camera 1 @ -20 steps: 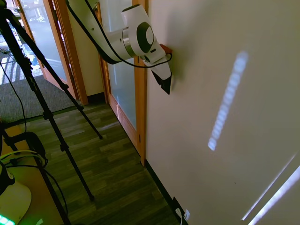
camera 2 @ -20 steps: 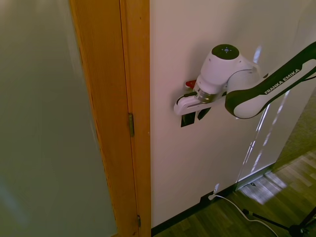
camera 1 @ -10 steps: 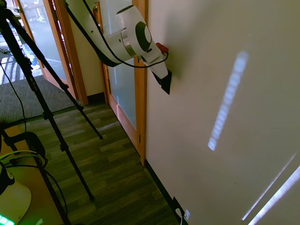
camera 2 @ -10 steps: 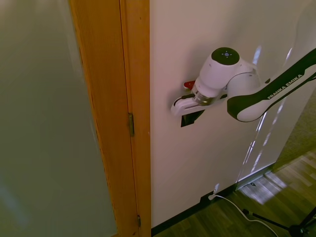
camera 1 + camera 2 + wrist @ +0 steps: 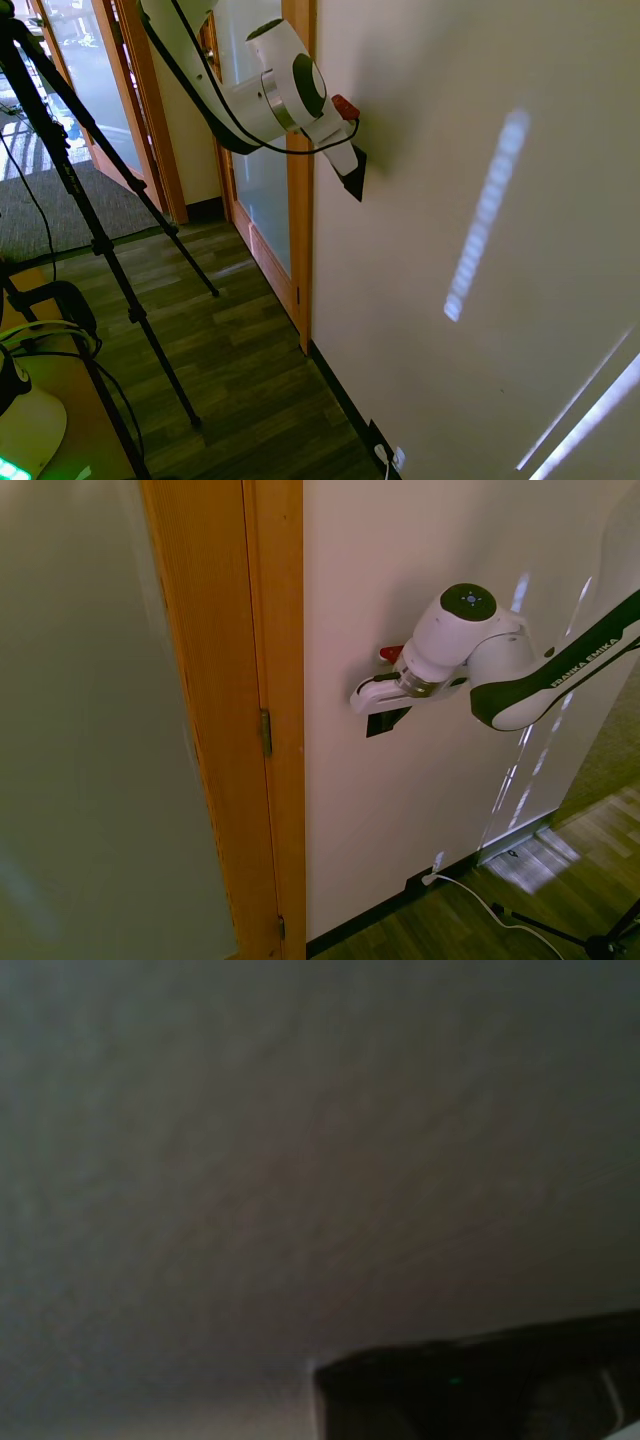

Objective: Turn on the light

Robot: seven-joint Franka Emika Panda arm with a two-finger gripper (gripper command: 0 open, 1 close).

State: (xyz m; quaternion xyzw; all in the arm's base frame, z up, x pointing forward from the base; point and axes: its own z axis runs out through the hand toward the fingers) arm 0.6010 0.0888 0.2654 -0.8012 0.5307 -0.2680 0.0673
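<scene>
Second exterior view: switch [image 5: 383, 722] = black plate on cream wall [image 5: 400, 570], right of wooden door frame [image 5: 255, 680]; gripper [image 5: 385, 702] pressed over its upper part. First exterior view: switch partly visible at and below gripper's tip. Finger spacing: cannot tell. Wrist view: blurred wall, dark plate corner [image 5: 480, 1390]. Black socket plate with white plug [image 5: 433, 868] low on wall. Sunlight streak [image 5: 485, 215] further along.

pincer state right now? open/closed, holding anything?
Pincer: pressed up against the black switch plate on the wall; cannot tell whether it is open or closed, and nothing can be seen held.
</scene>
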